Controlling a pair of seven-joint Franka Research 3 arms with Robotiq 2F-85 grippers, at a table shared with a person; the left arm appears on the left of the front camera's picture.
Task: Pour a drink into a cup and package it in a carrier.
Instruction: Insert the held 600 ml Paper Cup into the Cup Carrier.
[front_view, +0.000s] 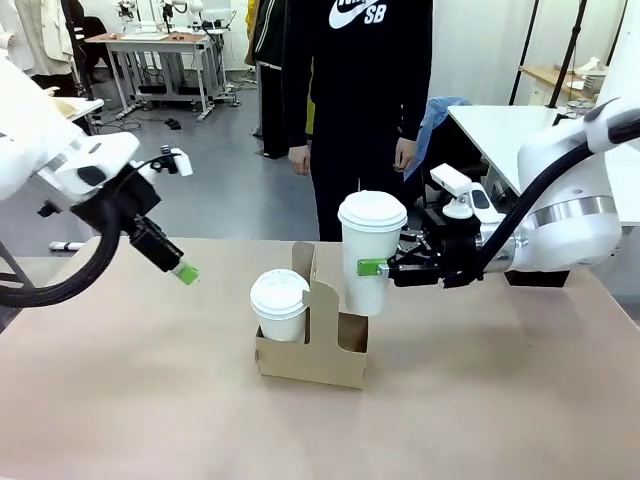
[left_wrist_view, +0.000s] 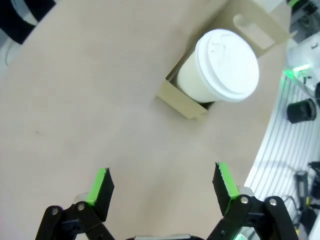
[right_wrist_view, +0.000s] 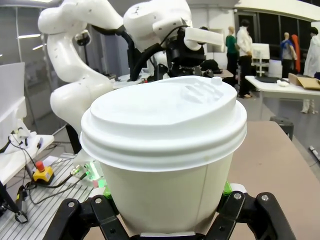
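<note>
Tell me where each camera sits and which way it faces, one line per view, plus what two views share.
Front: fixed between the arms, faces across the table toward the person; both arms show, left end effector, right end effector.
Left wrist: looks down between its open end effector's fingers at the seated cup in the carrier.
Right wrist: looks past the held cup, between its fingers, toward the left arm.
Shared: front and left wrist both show the seated cup.

The scene is being lit brightly from overhead, only soft shadows are being cast on the desk (front_view: 130, 400) beside the carrier (front_view: 310, 365), and wrist-view edges are being bent by wide-angle distortion.
</note>
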